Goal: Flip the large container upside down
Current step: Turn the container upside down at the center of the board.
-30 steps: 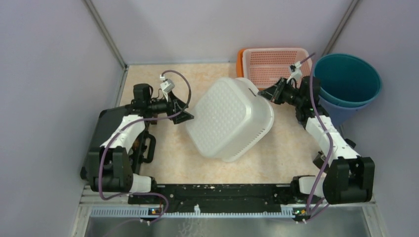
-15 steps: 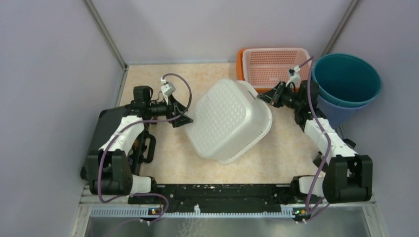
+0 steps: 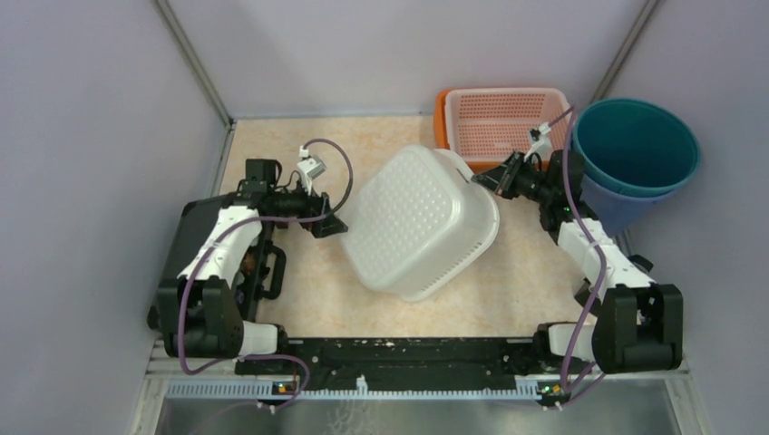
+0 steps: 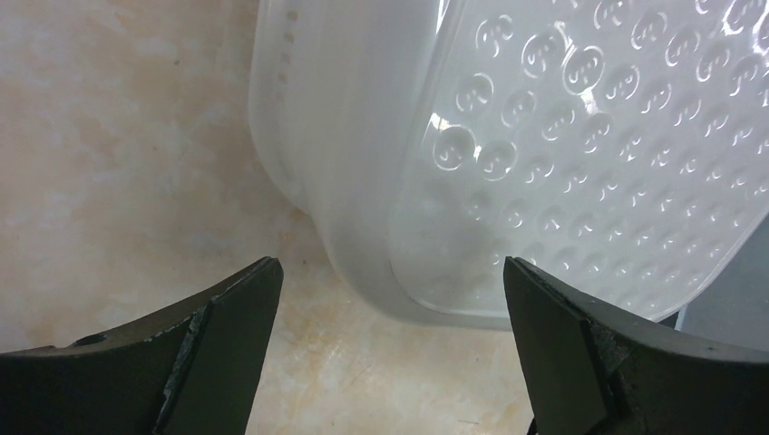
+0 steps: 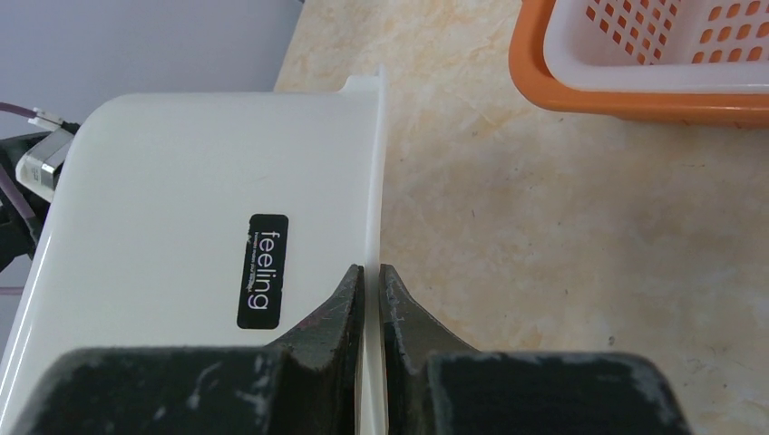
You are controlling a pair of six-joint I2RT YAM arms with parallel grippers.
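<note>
Table [image 3: 535, 263] w/ large container [image 3: 422, 222] mid-surface, white tub tipped up on one edge, dimpled base facing up and left. Teal bucket [image 3: 635, 149] right of container, well apart. Orange basket [image 3: 499, 118] just behind it. Right gripper [image 5: 370, 272] at container's far-right corner, jaws pinched tight on its rim. Left gripper [image 3: 334, 222] just left of container, jaws spread wide, gripping nothing.

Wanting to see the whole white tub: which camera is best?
The top view: the tub shows whole, tilted, its dimpled base facing up. The left wrist view shows only a corner of that base. The right wrist view shows one wall with a black sticker, rim pinched by the right claw.
</note>
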